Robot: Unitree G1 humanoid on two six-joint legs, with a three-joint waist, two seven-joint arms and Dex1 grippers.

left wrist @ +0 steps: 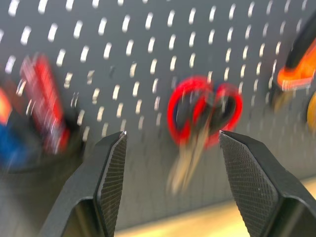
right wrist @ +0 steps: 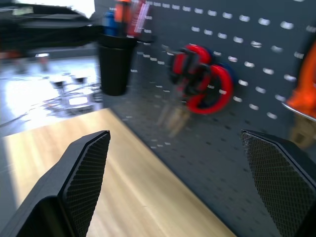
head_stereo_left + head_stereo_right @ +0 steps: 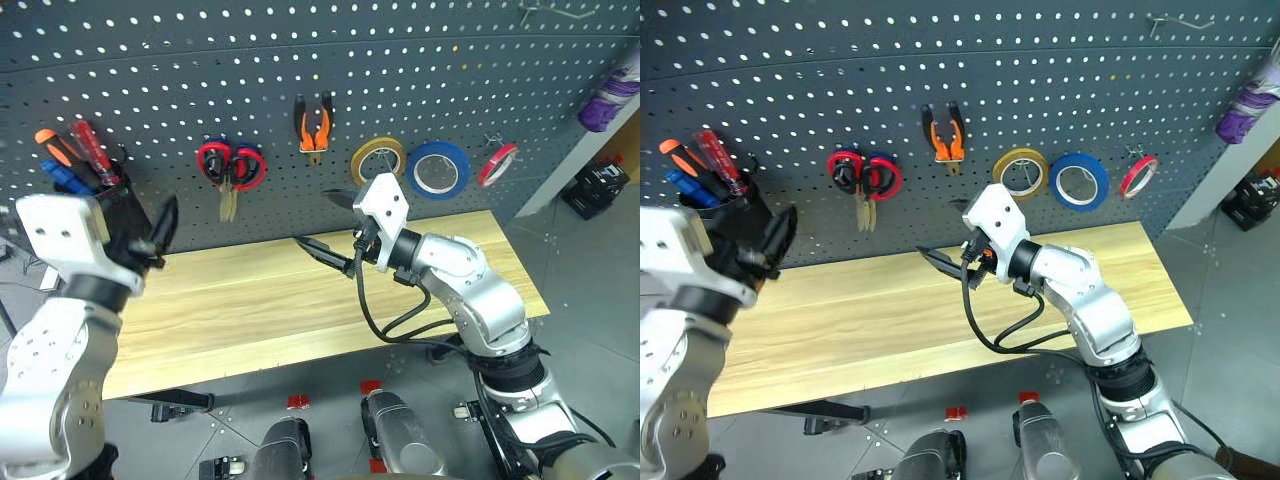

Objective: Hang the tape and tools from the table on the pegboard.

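On the pegboard [image 3: 400,60] hang the blue tape [image 3: 437,168], the orange-and-black pliers [image 3: 313,125] and the small black-handled scissors [image 3: 220,162], which share a hook with a larger red-handled pair [image 3: 245,168]. The red-handled screwdriver [image 3: 93,150] stands in a black cup [image 2: 116,64] at the board's left. The table [image 3: 250,300] below is bare light wood. My left gripper [image 3: 150,235] is open and empty in front of the cup. My right gripper [image 3: 312,217] is open and empty over the table's back edge, below the pliers.
A yellow-brown roll [image 3: 378,158] and a thin red roll [image 3: 497,163] hang either side of the blue tape. Orange [image 3: 52,148] and blue [image 3: 62,178] screwdrivers share the cup. A purple thing [image 3: 610,95] sits past the board's right end.
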